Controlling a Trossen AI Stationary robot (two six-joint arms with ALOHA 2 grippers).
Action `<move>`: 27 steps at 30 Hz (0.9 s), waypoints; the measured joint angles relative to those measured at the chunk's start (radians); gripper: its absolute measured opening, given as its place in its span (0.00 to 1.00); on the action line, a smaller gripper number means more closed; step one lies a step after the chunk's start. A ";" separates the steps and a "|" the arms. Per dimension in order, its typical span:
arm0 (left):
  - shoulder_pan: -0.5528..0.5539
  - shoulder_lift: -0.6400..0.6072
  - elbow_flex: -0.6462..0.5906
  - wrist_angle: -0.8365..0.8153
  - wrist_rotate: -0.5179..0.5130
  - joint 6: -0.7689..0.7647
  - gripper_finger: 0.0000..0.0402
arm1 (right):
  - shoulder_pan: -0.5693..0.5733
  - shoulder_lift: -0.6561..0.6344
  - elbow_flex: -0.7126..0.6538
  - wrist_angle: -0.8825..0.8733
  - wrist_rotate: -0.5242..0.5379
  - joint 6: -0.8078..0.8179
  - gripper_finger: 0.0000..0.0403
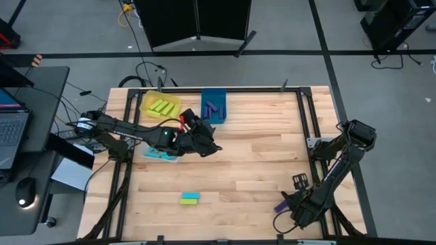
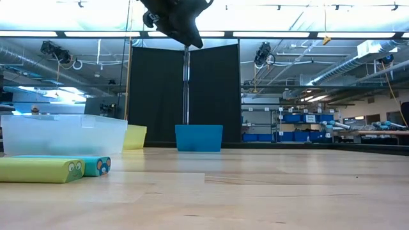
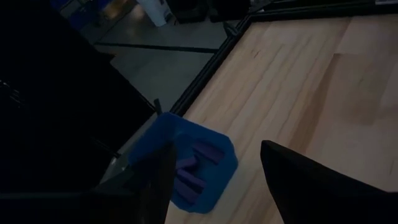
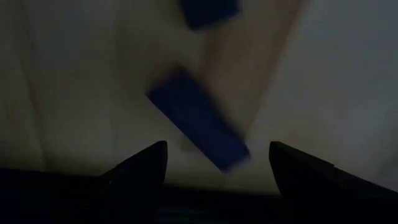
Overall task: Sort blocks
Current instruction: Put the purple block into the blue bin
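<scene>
Left gripper [image 1: 208, 146] hangs with jaws released near the blue bin [image 1: 213, 106]; right gripper [image 1: 294, 212], jaws released, hovers over a purple block [image 4: 198, 118].

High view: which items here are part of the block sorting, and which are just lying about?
Part of the job:
- lime blocks in the yellow bin
- purple blocks in the blue bin
- lime and teal pair on the table
- purple block by the right gripper
- clear bin
- left gripper, open

Lying about:
- laptop
- mouse
</scene>
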 joint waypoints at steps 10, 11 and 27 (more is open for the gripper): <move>0.000 0.000 0.000 0.000 0.000 -0.066 0.61 | 0.058 0.000 -0.093 0.136 0.031 -0.083 0.72; 0.000 0.000 0.000 0.000 0.000 -0.077 0.61 | 0.064 0.000 -0.105 0.145 0.031 -0.082 0.72; 0.000 0.000 0.000 0.000 0.012 -0.135 0.61 | 0.083 -0.003 -0.150 0.222 0.031 -0.118 0.38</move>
